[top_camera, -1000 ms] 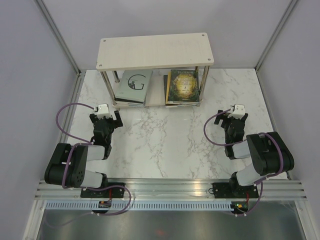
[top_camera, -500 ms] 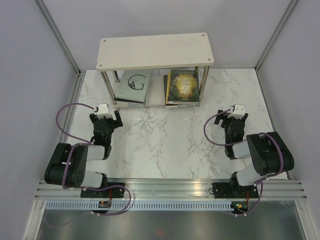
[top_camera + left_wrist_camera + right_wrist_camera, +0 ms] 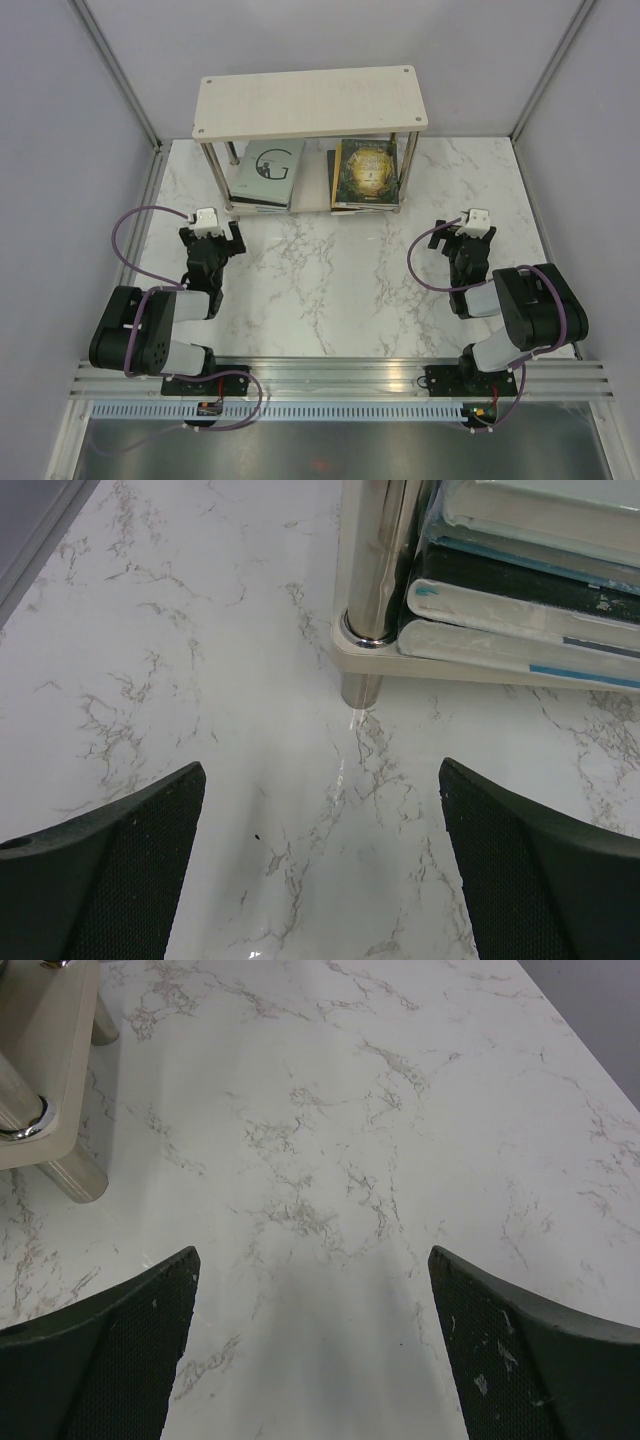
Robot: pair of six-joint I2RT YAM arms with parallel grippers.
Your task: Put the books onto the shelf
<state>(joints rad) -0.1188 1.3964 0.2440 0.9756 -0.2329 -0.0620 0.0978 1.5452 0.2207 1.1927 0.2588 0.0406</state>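
Now: left fingers spread wide, nothing between them, low over the desk, just short of the front-left leg of the shelf. Right fingers likewise released and empty, near the shelf's front-right corner. The shelf stands at the desk's far edge. We see the books in two flat stacks on its lower board, none on the bare desk. We judge them fairly heavy, stiff and slick-covered, best pinched across a protruding near edge.
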